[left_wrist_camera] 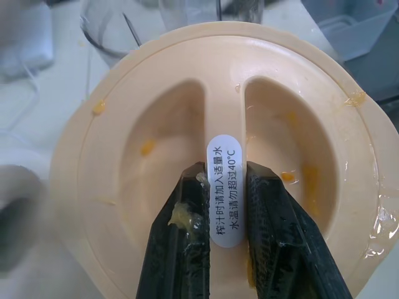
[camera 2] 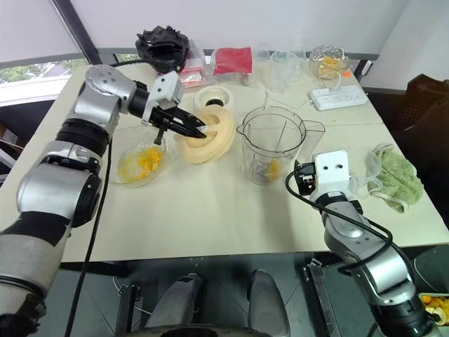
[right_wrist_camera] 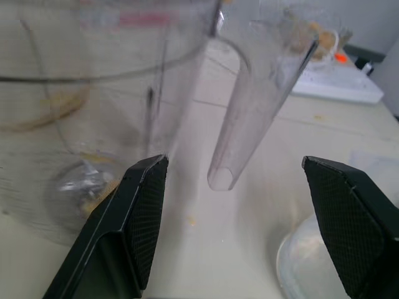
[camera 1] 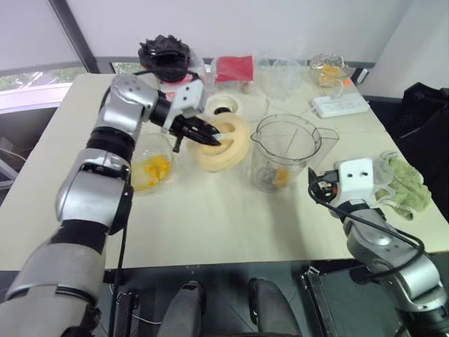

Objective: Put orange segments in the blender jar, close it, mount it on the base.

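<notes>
The left tool [left_wrist_camera: 227, 218] is clamped on the central ridge of the pale-yellow lid [camera 1: 228, 144], holding it tilted above the table [camera 1: 210, 217] near its middle. The blender jar [camera 1: 284, 151] stands upright toward the table's right side with orange segments [camera 1: 282, 175] at its bottom. The right tool [right_wrist_camera: 234, 205] is spread wide, its fingers still short of the jar's handle [right_wrist_camera: 259, 106], not touching.

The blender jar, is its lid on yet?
No. The blender jar stands open-topped, while the left gripper holds the lid by its ridge, beside the jar.
</notes>
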`<state>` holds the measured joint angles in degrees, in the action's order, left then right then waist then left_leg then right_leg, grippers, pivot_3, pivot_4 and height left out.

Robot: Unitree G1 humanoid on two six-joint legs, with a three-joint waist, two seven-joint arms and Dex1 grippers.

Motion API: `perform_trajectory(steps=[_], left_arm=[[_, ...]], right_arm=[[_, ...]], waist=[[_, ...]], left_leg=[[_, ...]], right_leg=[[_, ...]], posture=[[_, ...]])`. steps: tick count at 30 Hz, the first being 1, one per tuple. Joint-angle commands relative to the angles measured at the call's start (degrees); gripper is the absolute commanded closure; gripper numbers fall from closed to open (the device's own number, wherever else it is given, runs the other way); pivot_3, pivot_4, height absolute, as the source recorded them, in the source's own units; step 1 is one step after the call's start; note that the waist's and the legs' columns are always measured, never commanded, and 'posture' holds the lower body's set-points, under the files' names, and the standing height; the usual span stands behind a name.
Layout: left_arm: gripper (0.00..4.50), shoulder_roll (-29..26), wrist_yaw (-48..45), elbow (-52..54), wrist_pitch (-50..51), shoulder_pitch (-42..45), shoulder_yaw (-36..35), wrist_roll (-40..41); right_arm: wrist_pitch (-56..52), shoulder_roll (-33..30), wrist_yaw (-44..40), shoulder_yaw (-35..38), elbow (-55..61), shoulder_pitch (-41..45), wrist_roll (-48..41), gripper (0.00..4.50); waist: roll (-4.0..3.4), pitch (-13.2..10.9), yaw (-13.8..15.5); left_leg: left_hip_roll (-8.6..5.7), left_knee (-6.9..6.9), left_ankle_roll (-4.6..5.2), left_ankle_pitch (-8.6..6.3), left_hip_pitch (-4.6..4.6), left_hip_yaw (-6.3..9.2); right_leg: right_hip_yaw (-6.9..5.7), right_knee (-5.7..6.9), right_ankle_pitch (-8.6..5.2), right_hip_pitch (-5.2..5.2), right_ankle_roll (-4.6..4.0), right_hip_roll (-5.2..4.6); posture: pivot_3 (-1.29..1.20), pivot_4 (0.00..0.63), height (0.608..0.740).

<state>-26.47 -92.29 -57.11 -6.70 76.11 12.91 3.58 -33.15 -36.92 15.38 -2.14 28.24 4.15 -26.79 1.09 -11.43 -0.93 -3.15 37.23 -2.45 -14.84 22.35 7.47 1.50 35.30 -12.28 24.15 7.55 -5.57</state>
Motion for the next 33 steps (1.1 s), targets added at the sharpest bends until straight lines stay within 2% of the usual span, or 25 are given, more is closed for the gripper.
perform_trajectory(steps=[1, 7, 17, 20, 22, 27, 33], left_arm=[[4.25, -2.09, -0.21, 5.58, 1.9, -1.22, 1.09, 3.51], [4.25, -3.31, -0.21, 11.97, 6.91, -3.64, 0.35, 6.02], [4.25, -4.06, 1.1, 16.37, 9.06, -6.64, -2.38, 5.46], [4.25, -4.36, 1.42, 16.9, 9.29, -6.93, -2.74, 5.4], [4.25, -4.66, 1.45, 16.78, 9.35, -6.72, -2.95, 5.41], [4.25, -5.09, 1.07, 14.84, 9.87, -4.37, -3.56, 5.62], [4.25, -4.54, -0.06, 7.07, 10.19, 3.84, -5.36, 5.92]], right_arm=[[2.67, 3.73, -2.38, 1.78, -4.51, 3.18, 4.27, 0.95], [5.2, 9.9, -5.12, 5.45, -12.84, 8.61, 7.44, 0.95], [10.02, 13.56, -10.34, 6.48, -25.78, 17.75, 13.88, 0.95], [11.05, 14.05, -11.61, 6.75, -27.16, 18.19, 15.13, 1.83], [10.86, 14.6, -12.13, 7.01, -26.95, 18.13, 15.39, 2.72], [9.05, 16.54, -12.46, 7.86, -23.2, 17.01, 15.64, 2.72], [0.55, 21.25, -11.37, 6.93, -8.57, 14.63, 14.37, 2.72]], waist=[[-0.02, 0.01, -0.22], [-0.05, 0.01, -0.22], [-0.1, 0.02, -0.33], [-0.1, 0.02, -0.32], [-0.1, 0.02, -0.33], [-0.12, 0.03, -0.3], [-0.12, 0.02, -0.47]], left_leg=[[0.0, 0.0, 0.0, 0.0, 0.0, -0.01], [0.0, -0.01, 0.0, 0.01, 0.0, -0.01], [0.0, -0.04, -0.01, 0.01, 0.0, -0.01], [0.0, -0.04, -0.01, 0.01, 0.0, -0.01], [0.0, -0.04, -0.01, 0.01, 0.0, -0.01], [-0.01, -0.01, -0.03, 0.02, -0.02, 0.0], [-0.01, -0.02, -0.03, 0.02, 0.06, 0.0]], right_leg=[[0.01, 0.02, 0.0, 0.02, 0.0, 0.0], [0.01, 0.18, 0.0, 0.13, -0.01, 0.0], [0.02, 0.26, 0.01, 0.2, -0.02, 0.01], [0.03, 0.27, 0.01, 0.2, -0.02, 0.01], [0.02, 0.29, 0.01, 0.21, -0.02, 0.01], [0.04, 0.41, 0.01, 0.23, -0.02, 0.01], [0.04, 0.61, 0.01, 0.42, -0.02, 0.01]], posture=[[0.0, 0.15, 0.74], [0.0, 0.15, 0.74], [0.0, 0.15, 0.74], [0.0, 0.15, 0.74], [0.0, 0.15, 0.74], [0.0, 0.15, 0.74], [0.0, 0.15, 0.74]])
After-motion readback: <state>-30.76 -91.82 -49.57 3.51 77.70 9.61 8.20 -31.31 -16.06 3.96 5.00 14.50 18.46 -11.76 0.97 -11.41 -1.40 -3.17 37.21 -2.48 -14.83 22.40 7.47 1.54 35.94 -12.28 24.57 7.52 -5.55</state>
